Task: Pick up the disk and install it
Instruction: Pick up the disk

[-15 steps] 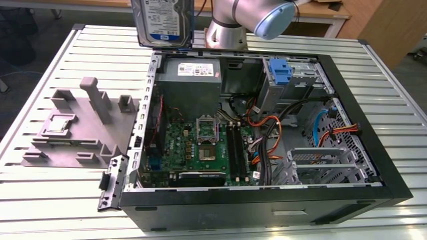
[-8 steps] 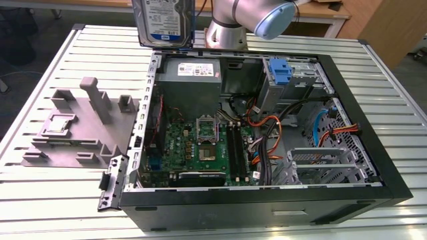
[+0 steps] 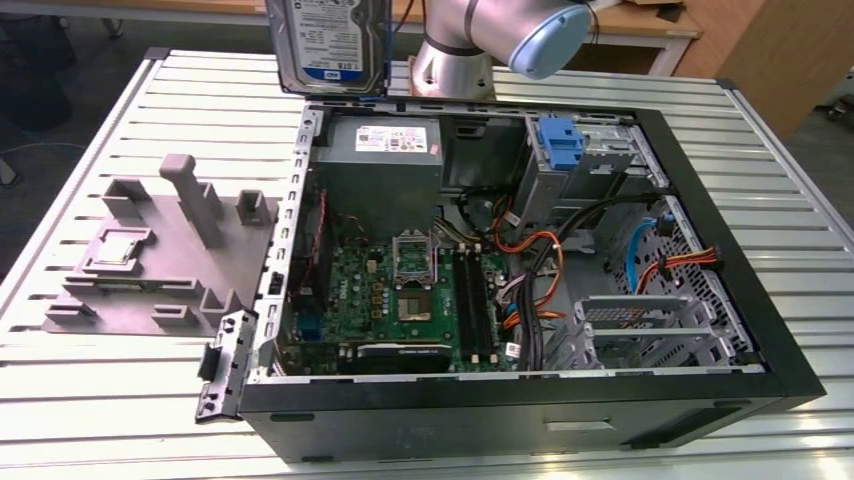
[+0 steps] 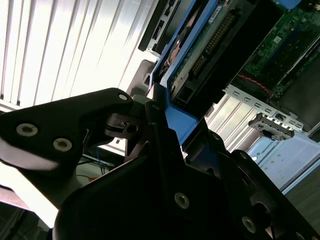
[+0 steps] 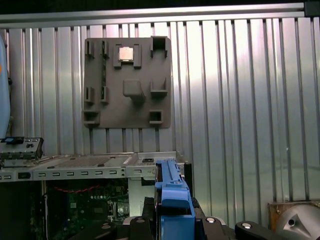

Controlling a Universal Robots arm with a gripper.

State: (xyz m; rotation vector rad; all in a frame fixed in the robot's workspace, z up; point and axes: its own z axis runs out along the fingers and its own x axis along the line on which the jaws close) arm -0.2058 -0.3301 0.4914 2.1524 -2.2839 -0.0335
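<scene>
The disk [image 3: 331, 45] (a flat silver-grey hard drive with a white-and-blue label, framed by a bright blue plastic bracket [image 4: 172, 107]) is clamped in the black gripper [image 4: 167, 122]. The jaws are drawn narrow onto the bracket's edge. In both wrist views the blue frame juts out from between the dark fingers [image 4: 100, 112].

Nearest in the exterior view is the slatted aluminium table [image 3: 120, 430], and on it the open black computer case [image 3: 534, 420] lies on its side. Inside the case, the green motherboard [image 3: 400, 290] sits toward the exterior view's left and a silver drive cage [image 3: 641, 325] toward its right. Farther back are the grey metal power-supply box [image 3: 380, 150] and, in the far right bay, a bare blue plastic clip [image 3: 561, 140].

On the table to the exterior view's left of the case rests a grey moulded fixture plate [image 3: 147, 270]. A small square chip [image 5: 126, 53] sits in one of its pockets.

Farthest of all, the disk hangs upright in the air with its label toward the camera. It appears above the case's far left corner, just left of the silver-grey robot arm [image 3: 494, 40].
</scene>
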